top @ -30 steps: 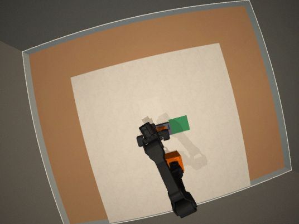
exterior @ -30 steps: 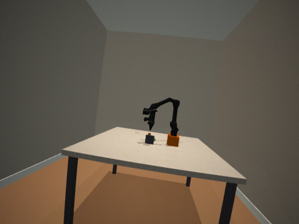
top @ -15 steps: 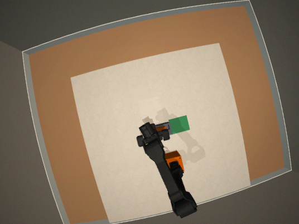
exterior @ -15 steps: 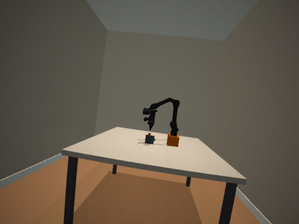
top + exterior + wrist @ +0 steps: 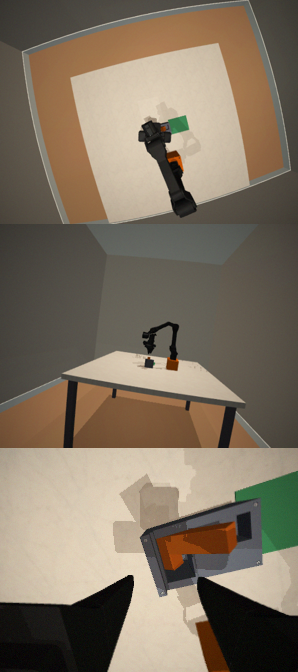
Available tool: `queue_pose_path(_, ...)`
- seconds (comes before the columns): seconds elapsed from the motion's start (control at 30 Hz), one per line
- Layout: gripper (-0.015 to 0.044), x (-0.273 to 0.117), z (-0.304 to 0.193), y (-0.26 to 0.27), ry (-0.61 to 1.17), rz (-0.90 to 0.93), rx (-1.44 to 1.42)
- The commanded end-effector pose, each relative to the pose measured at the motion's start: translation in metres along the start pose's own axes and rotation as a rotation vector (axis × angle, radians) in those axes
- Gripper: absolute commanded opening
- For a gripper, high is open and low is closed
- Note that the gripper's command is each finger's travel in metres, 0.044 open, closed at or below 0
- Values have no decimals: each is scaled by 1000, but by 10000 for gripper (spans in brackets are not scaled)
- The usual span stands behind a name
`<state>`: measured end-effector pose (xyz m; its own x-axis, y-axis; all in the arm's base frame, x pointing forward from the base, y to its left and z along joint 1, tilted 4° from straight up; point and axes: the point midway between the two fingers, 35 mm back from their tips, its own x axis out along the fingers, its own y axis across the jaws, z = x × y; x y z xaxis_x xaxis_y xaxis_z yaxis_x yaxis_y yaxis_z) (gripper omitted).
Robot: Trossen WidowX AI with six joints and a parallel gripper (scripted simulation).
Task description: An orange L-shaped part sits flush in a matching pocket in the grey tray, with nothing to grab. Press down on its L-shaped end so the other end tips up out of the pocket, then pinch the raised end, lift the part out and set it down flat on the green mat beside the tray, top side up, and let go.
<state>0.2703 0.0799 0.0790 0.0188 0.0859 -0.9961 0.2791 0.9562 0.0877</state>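
The orange L-shaped part (image 5: 163,128) (image 5: 149,358) (image 5: 200,540) is tilted in the grey tray (image 5: 149,363) (image 5: 250,555). Its L-shaped end, at the left in the wrist view, is down in the pocket. Its other end, toward the green mat (image 5: 178,125) (image 5: 154,364) (image 5: 280,518), stands raised above the tray top, and a dark part of the pocket shows beyond it. My gripper (image 5: 149,353) (image 5: 164,580) is open and empty, above the tray and clear of the part. In the top view the arm hides the fingertips and some of the tray.
The orange base block (image 5: 179,161) (image 5: 172,364) (image 5: 206,640) of the arm stands on the pale table (image 5: 111,111) (image 5: 125,375), near the tray. The green mat lies beside the tray, on the side of the raised end. Arm shadows fall across the table and mat.
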Motion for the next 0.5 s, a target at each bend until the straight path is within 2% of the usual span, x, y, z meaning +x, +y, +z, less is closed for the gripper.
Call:
queue_pose_path(0.0, 280, 1, 8, -16, 4, -6, 317)
queue_pose_path(0.27, 280, 2, 24, -59, -1, -21, 1202)
queue_pose_path(0.47, 280, 2, 25, -63, -1, -22, 1275)
